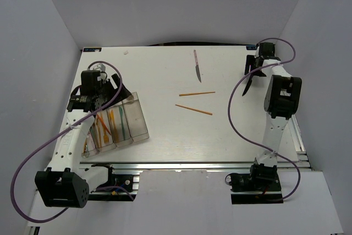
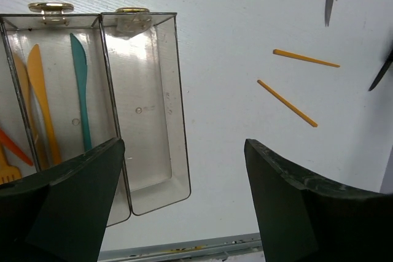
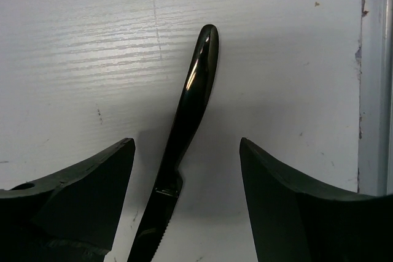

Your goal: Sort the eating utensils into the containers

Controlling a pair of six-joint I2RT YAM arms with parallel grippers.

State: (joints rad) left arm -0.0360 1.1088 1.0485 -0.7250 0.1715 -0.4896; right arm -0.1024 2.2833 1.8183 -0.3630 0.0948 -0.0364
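The clear joined containers (image 1: 135, 118) lie at the left with orange and teal cutlery in them. In the left wrist view the rightmost bin (image 2: 150, 102) is empty; a teal knife (image 2: 80, 90) and an orange knife (image 2: 42, 102) lie in the one beside it. My left gripper (image 1: 114, 88) (image 2: 184, 176) is open and empty above the bins' end. Two orange sticks (image 1: 197, 93) (image 1: 193, 109) and a grey-bladed knife (image 1: 196, 65) lie mid-table. My right gripper (image 1: 251, 74) (image 3: 186, 145) is open, straddling a black knife (image 3: 184, 121) (image 1: 246, 87) on the table.
Gold fittings show on the bins' far wall. The table's right rail (image 3: 374, 90) runs close beside the right gripper. The sticks (image 2: 306, 58) (image 2: 287, 102) also show in the left wrist view. Grey walls enclose the table.
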